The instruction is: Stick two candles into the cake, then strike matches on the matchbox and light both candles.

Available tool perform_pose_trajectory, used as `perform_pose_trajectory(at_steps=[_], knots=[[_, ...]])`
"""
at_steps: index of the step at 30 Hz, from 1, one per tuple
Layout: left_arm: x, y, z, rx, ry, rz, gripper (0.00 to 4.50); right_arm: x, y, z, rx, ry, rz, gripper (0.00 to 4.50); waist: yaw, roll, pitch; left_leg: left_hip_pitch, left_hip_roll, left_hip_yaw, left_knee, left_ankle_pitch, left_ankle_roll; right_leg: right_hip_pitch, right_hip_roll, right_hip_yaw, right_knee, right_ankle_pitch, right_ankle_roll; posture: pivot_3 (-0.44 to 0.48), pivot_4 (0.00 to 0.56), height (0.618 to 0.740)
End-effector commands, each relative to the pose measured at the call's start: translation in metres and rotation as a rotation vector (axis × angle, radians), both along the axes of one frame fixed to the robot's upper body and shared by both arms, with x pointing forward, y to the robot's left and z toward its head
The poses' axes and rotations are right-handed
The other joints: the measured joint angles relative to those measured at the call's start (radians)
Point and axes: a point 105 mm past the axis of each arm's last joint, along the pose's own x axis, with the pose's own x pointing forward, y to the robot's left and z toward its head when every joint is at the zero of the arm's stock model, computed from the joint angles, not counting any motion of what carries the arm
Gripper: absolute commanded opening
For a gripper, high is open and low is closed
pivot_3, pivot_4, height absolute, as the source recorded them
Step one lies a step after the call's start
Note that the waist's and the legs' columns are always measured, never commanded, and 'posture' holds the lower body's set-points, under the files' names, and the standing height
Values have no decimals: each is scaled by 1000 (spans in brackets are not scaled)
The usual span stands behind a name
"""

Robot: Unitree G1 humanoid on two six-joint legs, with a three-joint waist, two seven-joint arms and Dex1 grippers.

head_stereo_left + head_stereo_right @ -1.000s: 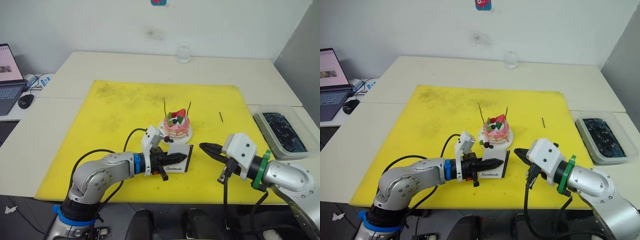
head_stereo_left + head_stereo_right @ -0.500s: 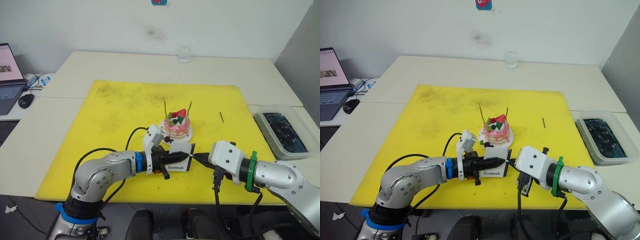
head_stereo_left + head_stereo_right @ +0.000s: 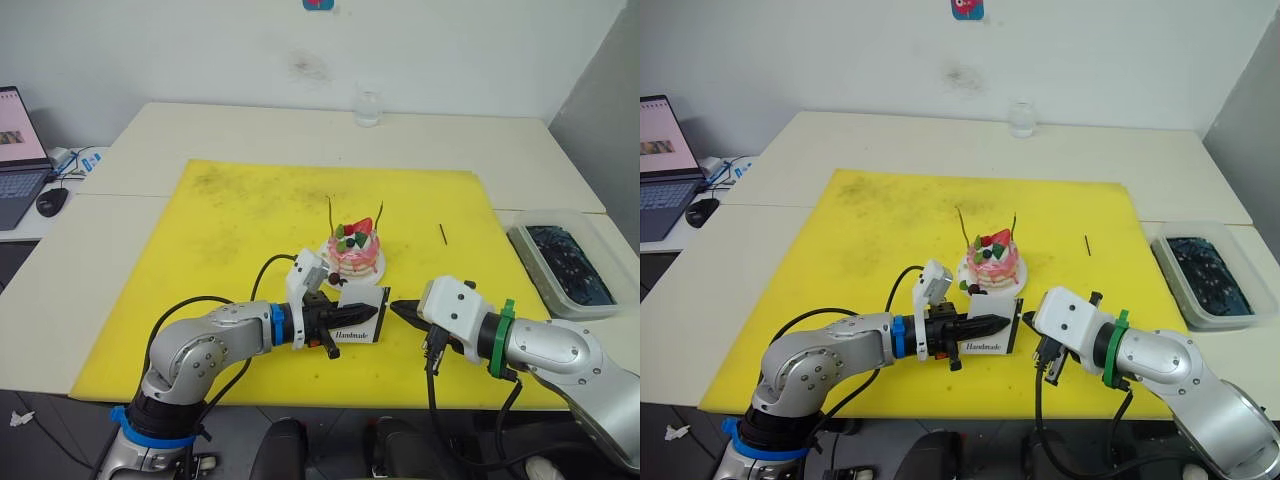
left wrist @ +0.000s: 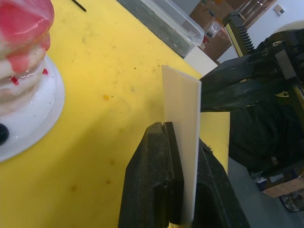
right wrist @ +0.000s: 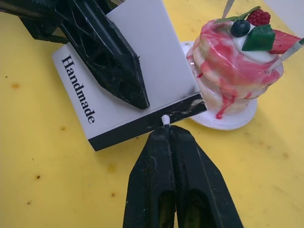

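The pink cake sits on its white plate mid-mat, with two thin candles standing in it. Just in front of the cake, my left gripper is shut on the white matchbox, holding it on edge with the black strip facing right. My right gripper is shut on a match whose white head pokes out of the fingertips at the strip. A second match lies on the mat right of the cake.
A yellow mat covers the table's middle. A clear tub with dark contents stands at the right edge. At the back stands a glass; a laptop and mouse are at far left.
My right gripper came down with the match to the matchbox's right edge, then drew back slightly to the right. The left gripper and matchbox stayed put.
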Motion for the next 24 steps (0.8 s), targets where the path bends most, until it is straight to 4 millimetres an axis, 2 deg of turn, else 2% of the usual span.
perform_pose_trajectory(at_steps=[1,15,24], knots=[[-5,-3,10,-31,-36,-24,0,0,3,5,3,-34,3,34,0,0,0,0,0,0,0,0,0,0,0,0,0,0,0,0,150,740],[-10,-5,11,-29,-47,-55,0,5,6,2,-3,-27,-7,34,0,0,0,0,0,0,0,0,0,0,0,0,0,0,0,0,150,740],[-18,-10,8,-33,-16,-118,0,11,13,9,42,-58,-26,34,-1,0,0,0,0,0,0,0,0,0,0,0,0,0,0,0,150,740]])
